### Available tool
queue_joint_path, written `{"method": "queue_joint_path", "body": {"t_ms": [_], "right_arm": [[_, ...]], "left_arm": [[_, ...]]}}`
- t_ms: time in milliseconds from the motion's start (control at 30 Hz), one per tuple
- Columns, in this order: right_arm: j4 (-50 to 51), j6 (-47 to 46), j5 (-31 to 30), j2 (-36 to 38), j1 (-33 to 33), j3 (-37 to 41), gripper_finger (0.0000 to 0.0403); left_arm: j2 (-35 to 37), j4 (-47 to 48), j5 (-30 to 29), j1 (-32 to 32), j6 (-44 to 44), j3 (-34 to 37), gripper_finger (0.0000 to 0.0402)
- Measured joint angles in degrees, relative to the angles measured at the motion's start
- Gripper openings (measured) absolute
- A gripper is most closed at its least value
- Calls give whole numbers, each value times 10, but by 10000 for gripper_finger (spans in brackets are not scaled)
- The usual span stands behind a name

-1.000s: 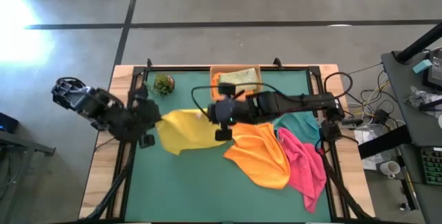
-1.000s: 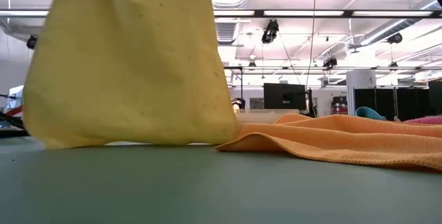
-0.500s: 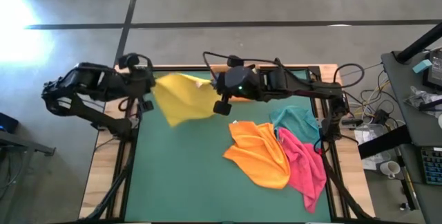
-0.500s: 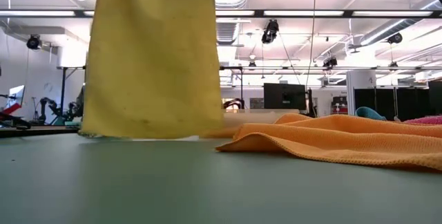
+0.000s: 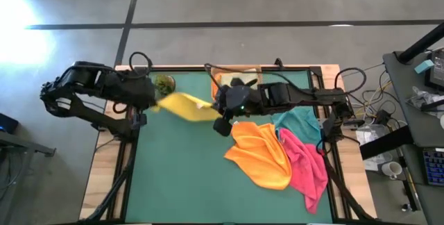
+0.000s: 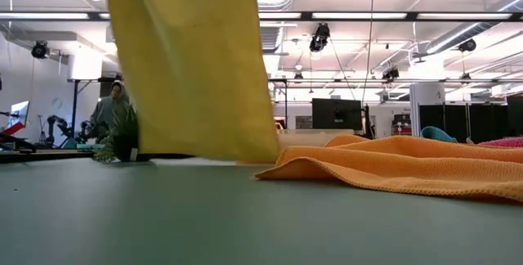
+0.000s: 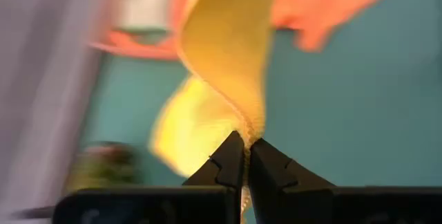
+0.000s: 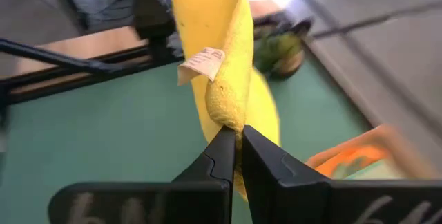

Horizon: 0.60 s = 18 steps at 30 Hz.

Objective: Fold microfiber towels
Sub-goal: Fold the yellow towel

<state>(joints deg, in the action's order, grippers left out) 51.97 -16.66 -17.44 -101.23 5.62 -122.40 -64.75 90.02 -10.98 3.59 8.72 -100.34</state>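
I hold the soft yellow microfiber towel [image 5: 184, 105] up off the green desk [image 5: 187, 176], stretched between my two arms at the far side. My left gripper [image 7: 245, 156] has its jaws clamped on one edge of the cloth, and my right gripper [image 8: 233, 141] has its jaws pinched together on another edge, just by the small white label [image 8: 202, 61]. From the low camera the cloth hangs as a broad sheet whose lower edge looks to reach about down to the desk.

Judging by how things lie, the work is at an early stage. The yellow towel is lifted and spread but I see no fold made in it yet. To the right, the crumpled orange microfiber towel [image 5: 262, 155] lies loose on the desk, with the rumpled pink microfiber towel [image 5: 306, 166] overlapping its right side and the bunched teal microfiber towel [image 5: 302, 124] just beyond them toward the far edge; none of these three is folded. The shallow orange tray [image 5: 236, 70] at the far edge is mostly hidden behind my right arm, so I cannot say what lies in it. The small green plant ball [image 5: 164, 83] sits near the far left corner, just beside the yellow cloth.

What is left, as I judge it: lay this towel flat, fold it, then take on the others.
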Motion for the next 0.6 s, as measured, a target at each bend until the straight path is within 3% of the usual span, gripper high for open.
{"method": "queue_joint_path", "body": {"t_ms": [100,200,433,600], "right_arm": [[1,-59,14,-5,17,20,11],[0,-105,24,-14,41,37,11],[0,-198,29,-48,104,52,11],[0,-247,30,-72,141,53,11]], "left_arm": [[2,0,116,7,47,8,0],[4,0,180,29,84,30,0],[8,-7,190,136,196,136,0],[6,-87,214,227,268,227,0]]}}
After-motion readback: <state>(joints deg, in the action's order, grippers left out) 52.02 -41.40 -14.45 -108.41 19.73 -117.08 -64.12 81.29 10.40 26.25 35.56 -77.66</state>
